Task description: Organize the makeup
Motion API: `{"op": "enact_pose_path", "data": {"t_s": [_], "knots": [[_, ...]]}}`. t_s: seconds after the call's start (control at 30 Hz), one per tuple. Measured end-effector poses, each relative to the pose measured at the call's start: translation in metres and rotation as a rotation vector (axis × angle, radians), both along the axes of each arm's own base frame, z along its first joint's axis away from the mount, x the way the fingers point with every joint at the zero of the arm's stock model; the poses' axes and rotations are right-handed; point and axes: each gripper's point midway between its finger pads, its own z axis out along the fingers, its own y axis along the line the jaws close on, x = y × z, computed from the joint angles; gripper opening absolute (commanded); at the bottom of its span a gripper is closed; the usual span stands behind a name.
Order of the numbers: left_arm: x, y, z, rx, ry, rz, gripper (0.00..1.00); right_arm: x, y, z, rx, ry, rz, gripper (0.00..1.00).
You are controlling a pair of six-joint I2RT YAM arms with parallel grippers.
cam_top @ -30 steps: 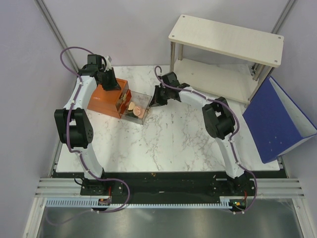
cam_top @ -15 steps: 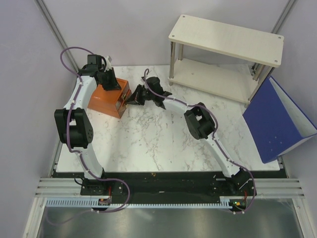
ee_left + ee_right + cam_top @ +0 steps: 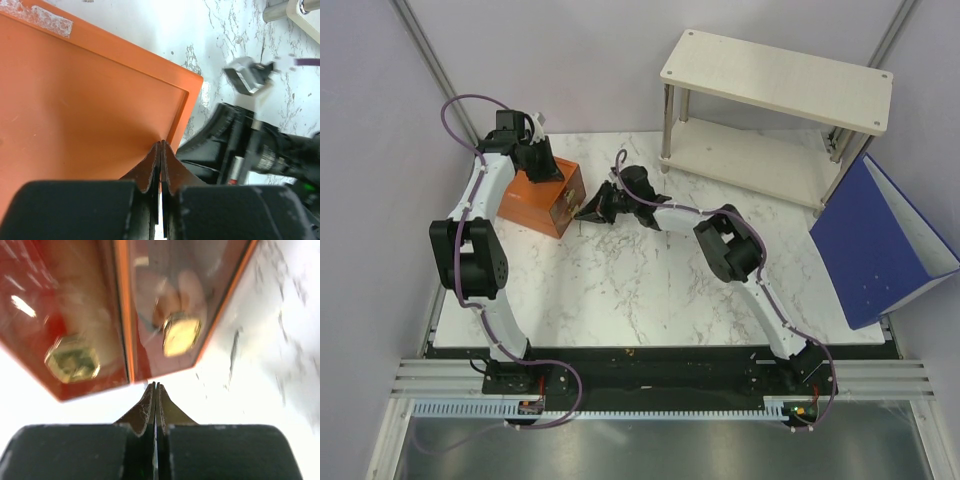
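While both arms reach toward the far left of the marble table [image 3: 650,280], your left pincer [image 3: 161,145] is pressed fully closed with nothing between its fingers. Its tips rest on the flat top of the orange box [image 3: 535,205], close to the box's front edge. Your right pincer [image 3: 155,386] is also closed tight and empty. It points at the front face of the box, right at the bottom edge where the two drawer fronts meet; whether it touches the box cannot be told. Each drawer front carries a gold six-sided knob [image 3: 72,359], and both drawers sit pushed in flush. The makeup [image 3: 191,287] shows only as a blurred peach-pink shape behind the see-through front of the right-hand drawer in the right wrist view, and its separate pieces cannot be made out. Seen from above, the box stands near the table's far left corner, with the left arm over it and the right arm stretched across to its front. A pale two-level shelf [image 3: 775,75] stands at the far right, and a blue bin [image 3: 880,245] leans tilted at the table's right edge.
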Motion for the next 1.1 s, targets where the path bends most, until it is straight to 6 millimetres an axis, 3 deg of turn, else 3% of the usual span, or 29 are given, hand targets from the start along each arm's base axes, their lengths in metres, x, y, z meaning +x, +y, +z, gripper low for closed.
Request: {"op": "enact_pose_path", "data": {"t_s": [0.1,0.17,0.23,0.3,0.33,0.4,0.5,0.53,0.6,0.7,0.93,1.1], "knots": [[0.000,0.001,0.002,0.007,-0.007,0.004,0.08,-0.004,-0.018,0.013,-0.051,-0.044,-0.004,0.01],[0.000,0.002,0.005,0.019,-0.021,0.010,0.21,-0.001,-0.038,0.028,-0.102,-0.098,-0.022,0.07],[-0.003,0.004,0.006,0.038,-0.034,0.016,0.49,0.005,-0.062,0.049,-0.153,-0.169,-0.050,0.30],[-0.014,0.001,0.012,0.035,-0.044,0.003,0.59,0.009,-0.086,0.070,-0.206,-0.232,-0.082,0.41],[-0.020,-0.004,0.016,0.024,-0.055,-0.013,0.70,0.011,-0.100,0.081,-0.241,-0.279,-0.103,0.54],[-0.030,-0.015,0.030,0.007,-0.103,-0.050,0.75,0.011,-0.129,0.102,-0.311,-0.355,-0.143,0.63],[-0.045,-0.030,0.061,-0.024,-0.215,-0.108,0.86,-0.003,-0.164,0.118,-0.419,-0.446,-0.171,0.87],[-0.050,-0.035,0.072,-0.038,-0.254,-0.131,0.99,-0.009,-0.173,0.119,-0.452,-0.459,-0.172,0.91],[-0.058,-0.044,0.093,-0.064,-0.328,-0.184,0.99,-0.021,-0.189,0.114,-0.513,-0.474,-0.168,0.98],[-0.069,-0.062,0.104,-0.111,-0.378,-0.272,0.99,-0.046,-0.218,0.091,-0.623,-0.454,-0.143,0.98],[-0.114,-0.127,0.057,-0.186,-0.267,-0.497,0.99,-0.086,-0.293,0.050,-0.849,-0.378,-0.153,0.98],[-0.136,-0.147,0.032,-0.202,-0.193,-0.564,0.99,-0.103,-0.336,0.033,-0.946,-0.320,-0.197,0.98]]}}
